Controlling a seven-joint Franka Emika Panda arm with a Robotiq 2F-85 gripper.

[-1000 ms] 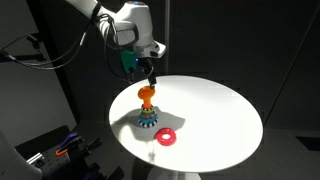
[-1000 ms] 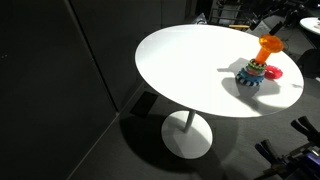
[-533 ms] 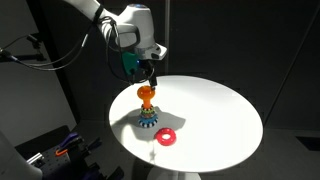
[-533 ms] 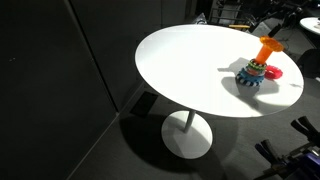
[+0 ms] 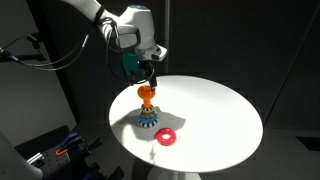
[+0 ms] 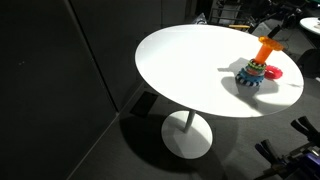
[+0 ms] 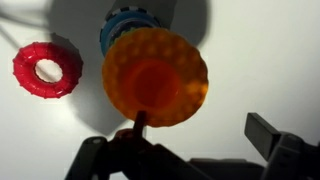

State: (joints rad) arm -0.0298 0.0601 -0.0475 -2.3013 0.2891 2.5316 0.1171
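**Position.** The end effector [image 5: 150,76] hangs beside the cap [image 5: 147,94]. The cap is the orange top piece of a ring stack [image 5: 148,120] standing on the white round counter [image 5: 220,110]. Whether the fingertips touch the cap cannot be told from either exterior view.

**End effector.** Released. The jaws are spread wide and hold nothing. In the wrist view, the dark fingers [image 7: 265,135] flank the lower edge of the frame, with the cap [image 7: 155,80] just beyond them.

**Surroundings.** A blue ring [image 7: 125,25] shows beneath the cap. A red ring [image 7: 45,70] lies flat on the counter just beside the stack, apart from it.

**Handling assessment.**
- The cap appears to be moulded plastic, and is judged light and stiff.
- Its face is pimpled, which should resist slipping.
- It flares like a funnel on a thin stem [image 6: 268,45], so it sits high and the stack is likely top-heavy.
- Recommended hold is across the rim, at opposite edges, with the jaws level.
- A sideways push risks tipping the stack or shifting the loose rings.
- Fragility is judged low.
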